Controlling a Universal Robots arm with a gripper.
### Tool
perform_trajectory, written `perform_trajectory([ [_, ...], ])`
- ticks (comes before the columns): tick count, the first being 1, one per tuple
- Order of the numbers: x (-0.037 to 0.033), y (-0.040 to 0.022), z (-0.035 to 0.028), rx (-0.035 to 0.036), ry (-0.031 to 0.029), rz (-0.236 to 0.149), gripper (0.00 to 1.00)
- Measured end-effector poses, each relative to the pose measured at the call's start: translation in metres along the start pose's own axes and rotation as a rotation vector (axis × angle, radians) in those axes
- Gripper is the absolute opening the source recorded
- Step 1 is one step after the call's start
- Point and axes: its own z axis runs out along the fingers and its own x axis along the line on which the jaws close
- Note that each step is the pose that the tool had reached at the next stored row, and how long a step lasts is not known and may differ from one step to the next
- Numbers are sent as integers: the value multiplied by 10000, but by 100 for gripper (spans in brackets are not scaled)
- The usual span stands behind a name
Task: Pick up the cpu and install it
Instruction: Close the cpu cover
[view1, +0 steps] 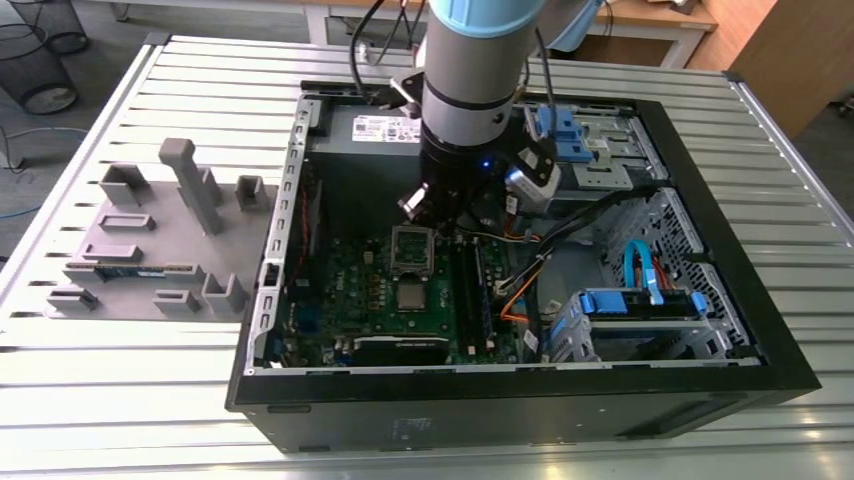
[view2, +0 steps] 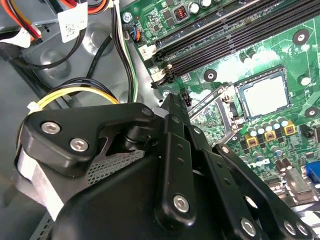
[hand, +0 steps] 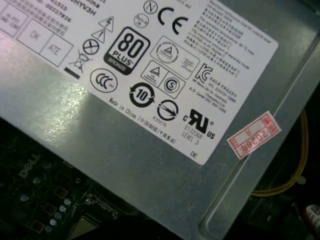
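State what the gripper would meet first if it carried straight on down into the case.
Probably the green motherboard, close beside the metal-framed socket; the gripper hangs just above that area, though depth is unclear.

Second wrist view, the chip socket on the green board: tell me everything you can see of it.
The socket is a dark square frame lying flat on the green board, next to the long black memory slots. Inside sits a flat, pale, shiny square that looks like the chip, though glare leaves that unsure. Its thin metal clamp stands swung open at one side. Nothing covers it.
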Motion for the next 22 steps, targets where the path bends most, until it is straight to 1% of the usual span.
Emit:
perform_trajectory([
  [1, 0, 0, 0, 11, 19, -122, 11],
  [3, 0, -1, -1, 19, 36, -265, 11],
  [11, 0, -2, -33, -2, 63, -763, 11],
  [14, 1, -3, -35, 6, 90, -958, 11],
  [19, 1, -3, -35, 5, 92, -984, 11],
  [22, 0, -2, -49, 5, 93, -989, 11],
])
